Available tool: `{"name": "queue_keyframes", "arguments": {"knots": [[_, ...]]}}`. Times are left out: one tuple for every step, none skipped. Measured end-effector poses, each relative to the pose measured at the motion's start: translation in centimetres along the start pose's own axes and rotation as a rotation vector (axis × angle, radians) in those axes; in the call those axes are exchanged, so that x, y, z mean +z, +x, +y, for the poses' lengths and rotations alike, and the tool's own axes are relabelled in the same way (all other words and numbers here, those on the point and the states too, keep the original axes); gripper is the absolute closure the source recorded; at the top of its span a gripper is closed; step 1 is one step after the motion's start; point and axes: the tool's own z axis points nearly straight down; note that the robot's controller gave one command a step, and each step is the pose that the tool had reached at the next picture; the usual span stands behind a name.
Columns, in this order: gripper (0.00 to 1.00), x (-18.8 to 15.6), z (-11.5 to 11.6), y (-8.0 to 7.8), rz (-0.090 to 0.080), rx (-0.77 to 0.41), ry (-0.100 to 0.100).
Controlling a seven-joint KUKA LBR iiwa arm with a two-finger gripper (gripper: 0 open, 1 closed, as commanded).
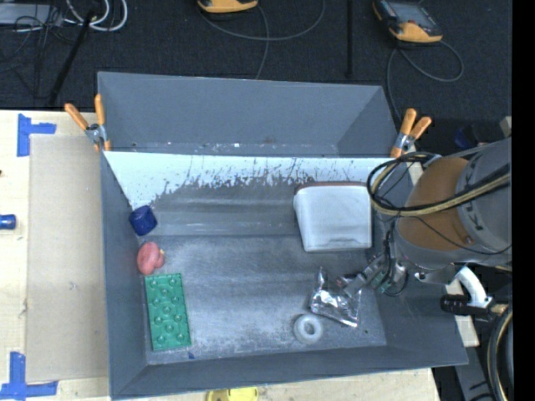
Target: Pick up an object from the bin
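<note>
Camera view: the arm (456, 211) enters from the right, over the near right part of the grey bin (242, 128). The gripper (361, 281) sits low at the upper right edge of a crumpled silver foil piece (337, 304), touching or just short of it (contact cannot be confirmed). Whether the tool is wide or narrow cannot be told. A pale ring (308, 328) lies just beside the foil, toward the near wall. A white rectangular tub (333, 217) stands behind the gripper. Well apart, along the left wall, lie a blue cap (143, 220), a pink lump (150, 258) and a green studded plate (168, 310).
</note>
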Motion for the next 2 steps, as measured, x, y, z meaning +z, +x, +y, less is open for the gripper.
{"name": "queue_keyframes", "arguments": {"knots": [[1.0,-4.8,0.0,-0.1,-0.005,-0.004,-0.004],[1.0,-7.7,0.0,-0.2,-0.004,-0.01,-0.003]]}}
